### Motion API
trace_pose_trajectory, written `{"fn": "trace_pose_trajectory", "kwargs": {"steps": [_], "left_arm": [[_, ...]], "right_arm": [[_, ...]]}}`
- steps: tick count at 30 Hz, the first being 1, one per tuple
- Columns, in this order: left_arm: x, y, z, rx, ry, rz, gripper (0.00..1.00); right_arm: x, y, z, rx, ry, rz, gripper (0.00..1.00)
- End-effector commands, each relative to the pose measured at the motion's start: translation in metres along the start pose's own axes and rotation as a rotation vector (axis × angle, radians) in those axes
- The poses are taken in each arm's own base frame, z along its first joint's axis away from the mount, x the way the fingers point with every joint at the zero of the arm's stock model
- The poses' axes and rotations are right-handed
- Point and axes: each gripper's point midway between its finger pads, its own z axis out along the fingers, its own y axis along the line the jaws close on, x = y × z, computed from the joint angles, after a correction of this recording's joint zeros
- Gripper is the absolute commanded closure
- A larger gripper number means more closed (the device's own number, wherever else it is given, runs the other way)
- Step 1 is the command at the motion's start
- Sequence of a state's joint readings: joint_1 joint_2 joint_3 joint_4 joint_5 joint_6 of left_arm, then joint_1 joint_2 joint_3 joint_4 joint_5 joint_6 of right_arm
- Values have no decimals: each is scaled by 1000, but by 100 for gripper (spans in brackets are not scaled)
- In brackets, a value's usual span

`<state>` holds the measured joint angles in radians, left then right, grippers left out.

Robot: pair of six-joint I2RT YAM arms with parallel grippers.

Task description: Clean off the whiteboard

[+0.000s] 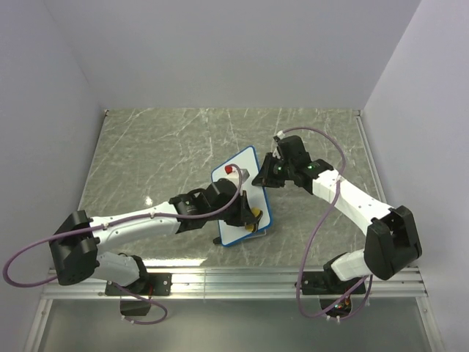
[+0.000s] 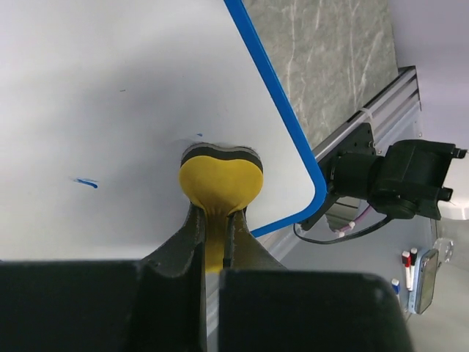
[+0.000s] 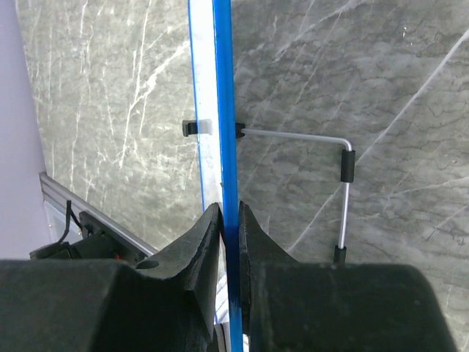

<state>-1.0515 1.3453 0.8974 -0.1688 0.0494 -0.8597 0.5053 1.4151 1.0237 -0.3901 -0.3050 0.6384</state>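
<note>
The whiteboard (image 1: pixel 242 167), white with a blue frame, stands tilted in the middle of the table. My left gripper (image 2: pixel 216 220) is shut on a yellow eraser (image 2: pixel 220 180) whose dark pad presses against the board near its lower right corner. A short blue mark (image 2: pixel 86 182) shows left of the eraser and a tiny blue speck (image 2: pixel 198 135) just above it. My right gripper (image 3: pixel 229 213) is shut on the board's blue frame edge (image 3: pixel 224 110), holding it from the right side (image 1: pixel 262 176). The left gripper (image 1: pixel 249 213) reaches over the board's face.
A wire stand (image 3: pixel 344 183) juts from the board's back onto the grey marble table (image 1: pixel 146 154). A small red thing (image 1: pixel 229 169) sits on my left arm's wrist. An aluminium rail (image 1: pixel 234 275) runs along the near edge. Markers (image 2: pixel 407 260) lie beyond the rail.
</note>
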Motion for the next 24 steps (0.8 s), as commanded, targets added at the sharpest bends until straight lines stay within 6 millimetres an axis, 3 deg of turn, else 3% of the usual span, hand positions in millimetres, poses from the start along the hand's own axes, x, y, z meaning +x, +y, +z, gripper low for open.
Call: {"fn": "trace_pose_trajectory", "kwargs": {"steps": [1, 4, 7, 8, 10, 11, 14, 16, 20, 24], "left_arm": [[-11, -8, 4, -28, -25, -19, 100], [-11, 21, 11, -108, -43, -54, 100], [5, 62, 17, -149, -28, -118, 100], [21, 79, 19, -156, -8, -142, 100], [32, 97, 19, -178, -13, -172, 100], [50, 116, 18, -220, 19, -182, 100], [66, 138, 23, -249, 27, -220, 100], [66, 147, 25, -278, 33, -235, 100], [51, 150, 24, -328, -1, -213, 100], [47, 173, 12, -391, -10, -253, 100]], "right_arm": [[43, -10, 11, 40, 118, 0, 100], [44, -12, 8, 40, 113, 2, 100], [44, -10, 5, 32, 103, 6, 100], [44, -9, 4, 28, 100, 6, 100], [43, -8, 1, 22, 95, 9, 100], [44, -7, -1, 19, 92, 6, 100], [44, -7, -5, 19, 86, 0, 100], [43, -8, -6, 23, 84, 1, 100], [44, -7, -6, 22, 87, -1, 100], [41, -4, -7, 12, 75, 0, 100]]}}
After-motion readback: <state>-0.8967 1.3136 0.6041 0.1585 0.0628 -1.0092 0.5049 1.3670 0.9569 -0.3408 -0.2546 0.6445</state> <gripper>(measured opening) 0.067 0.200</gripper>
